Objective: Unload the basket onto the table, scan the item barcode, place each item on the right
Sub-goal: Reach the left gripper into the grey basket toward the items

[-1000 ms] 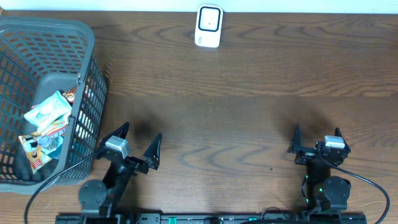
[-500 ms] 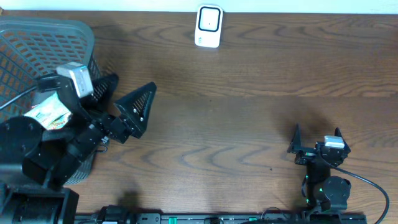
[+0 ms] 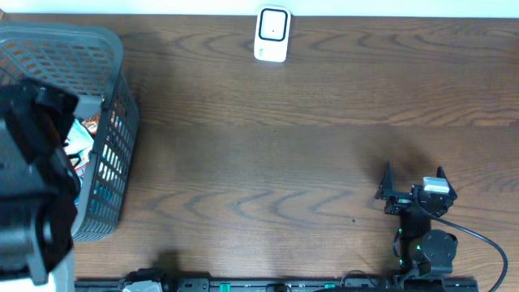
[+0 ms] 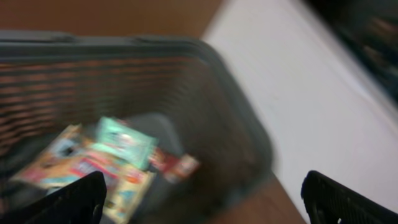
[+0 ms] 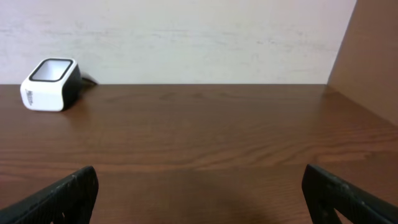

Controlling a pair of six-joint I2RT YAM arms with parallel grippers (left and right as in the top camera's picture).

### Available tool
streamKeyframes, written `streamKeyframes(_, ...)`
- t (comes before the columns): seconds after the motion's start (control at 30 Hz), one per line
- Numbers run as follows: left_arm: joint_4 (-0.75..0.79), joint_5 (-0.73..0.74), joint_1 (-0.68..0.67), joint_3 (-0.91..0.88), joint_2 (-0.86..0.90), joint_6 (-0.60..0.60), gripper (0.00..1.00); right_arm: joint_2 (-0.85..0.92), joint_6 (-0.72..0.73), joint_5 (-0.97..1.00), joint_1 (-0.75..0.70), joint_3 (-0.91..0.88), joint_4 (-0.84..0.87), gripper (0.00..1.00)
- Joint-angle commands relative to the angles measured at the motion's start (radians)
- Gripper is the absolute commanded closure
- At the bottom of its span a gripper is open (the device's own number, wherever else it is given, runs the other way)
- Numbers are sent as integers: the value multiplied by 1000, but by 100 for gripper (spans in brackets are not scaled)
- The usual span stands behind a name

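A grey basket (image 3: 109,57) stood at the left of the tabletop (image 3: 284,138), with snack packets (image 4: 124,143) inside and a white scanner (image 3: 272,34) at the far edge. My left arm (image 3: 32,178) had swung over the basket since a moment before. Its tool (image 4: 202,186) hung wide open and empty above the packets. My right tool (image 3: 413,174) was also open and empty.

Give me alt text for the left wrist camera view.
Blurred view into a grey basket holding several snack packets. The left gripper is open and empty, its dark fingertips at the lower corners.
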Motion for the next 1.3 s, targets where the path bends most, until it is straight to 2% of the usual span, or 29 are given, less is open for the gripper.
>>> streamKeyframes(0.0,-124,-59,154,12,97,-225,2,-5,-15,1,6,-1,-4,1)
streamKeyframes(0.03,-173,14,247,12,161,-251,2,-5,-15,1,6,-1,-4,1)
streamKeyframes(0.1,-217,163,348,12,233,-253,2,-5,-15,1,6,-1,-4,1)
streamKeyframes(0.2,-251,359,411,11,302,-226,2,-5,-15,1,6,-1,-4,1)
streamKeyframes(0.27,-256,350,411,11,329,-184,2,-5,-15,1,6,-1,-4,1)
streamKeyframes(0.33,-271,315,412,11,349,-232,2,-5,-15,1,6,-1,-4,1)
streamKeyframes(0.4,-410,306,431,11,378,-524,2,-5,-15,1,6,-1,-4,0)
streamKeyframes(0.43,-469,306,438,11,388,-618,2,-5,-15,1,6,-1,-4,1)
streamKeyframes(0.47,-497,302,443,9,400,-658,2,-5,-15,1,6,-1,-4,1)
streamKeyframes(0.63,-488,236,446,-48,417,-716,2,-5,-15,1,6,-1,-4,1)
streamKeyframes(0.83,-404,227,446,-142,473,-717,2,-5,-15,1,6,-1,-4,1)
streamKeyframes(1.27,-378,240,446,-155,656,-697,2,-5,-15,1,6,-1,-4,1)
